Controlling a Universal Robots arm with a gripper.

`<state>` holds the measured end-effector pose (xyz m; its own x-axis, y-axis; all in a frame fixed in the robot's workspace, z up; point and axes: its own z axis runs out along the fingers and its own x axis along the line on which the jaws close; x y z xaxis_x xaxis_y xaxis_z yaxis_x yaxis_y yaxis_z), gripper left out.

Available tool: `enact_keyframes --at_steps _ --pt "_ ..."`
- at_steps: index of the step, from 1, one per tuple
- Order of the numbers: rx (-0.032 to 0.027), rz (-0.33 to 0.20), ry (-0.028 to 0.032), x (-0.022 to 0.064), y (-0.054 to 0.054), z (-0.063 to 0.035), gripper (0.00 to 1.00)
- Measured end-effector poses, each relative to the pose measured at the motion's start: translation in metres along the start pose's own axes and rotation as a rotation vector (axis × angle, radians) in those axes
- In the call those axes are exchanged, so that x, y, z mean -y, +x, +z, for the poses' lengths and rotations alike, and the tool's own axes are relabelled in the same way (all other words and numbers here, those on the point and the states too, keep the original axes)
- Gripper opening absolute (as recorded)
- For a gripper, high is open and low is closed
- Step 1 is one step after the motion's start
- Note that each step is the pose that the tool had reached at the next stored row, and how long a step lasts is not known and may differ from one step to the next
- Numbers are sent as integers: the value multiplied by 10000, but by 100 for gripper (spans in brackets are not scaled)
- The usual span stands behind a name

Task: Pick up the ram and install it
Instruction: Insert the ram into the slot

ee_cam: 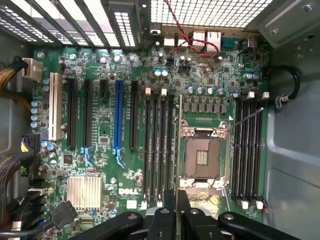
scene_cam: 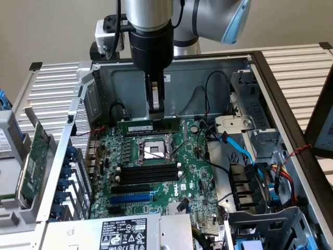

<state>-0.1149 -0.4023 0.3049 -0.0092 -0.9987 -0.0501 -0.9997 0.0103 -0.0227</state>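
The ram (scene_cam: 136, 126) is a long dark green stick with a pale label. It hangs level and on edge above the motherboard (scene_cam: 195, 172), just past the far side of the open CPU socket (scene_cam: 155, 149). My gripper (scene_cam: 156, 115) comes straight down from above and is shut on the ram's top edge near its middle. In the wrist view the ram (ee_cam: 178, 145) shows edge-on as a thin strip running out from my fingertips (ee_cam: 176, 220), between the CPU socket (ee_cam: 204, 155) and a bank of black memory slots (ee_cam: 155, 145). A second bank of memory slots (ee_cam: 247, 145) lies on the socket's other side.
The open computer case has metal walls (scene_cam: 208, 73) all round. A green expansion card (scene_cam: 32, 156) stands outside it at the exterior view's left. Blue cables (scene_cam: 240, 148) and drive bays fill the exterior view's right. A labelled power supply (scene_cam: 125, 233) sits at the front.
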Motion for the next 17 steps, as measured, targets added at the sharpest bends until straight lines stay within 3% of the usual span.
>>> enact_keyframes --at_steps 17 --pt "-23 -1 1 -6 112 164 14"
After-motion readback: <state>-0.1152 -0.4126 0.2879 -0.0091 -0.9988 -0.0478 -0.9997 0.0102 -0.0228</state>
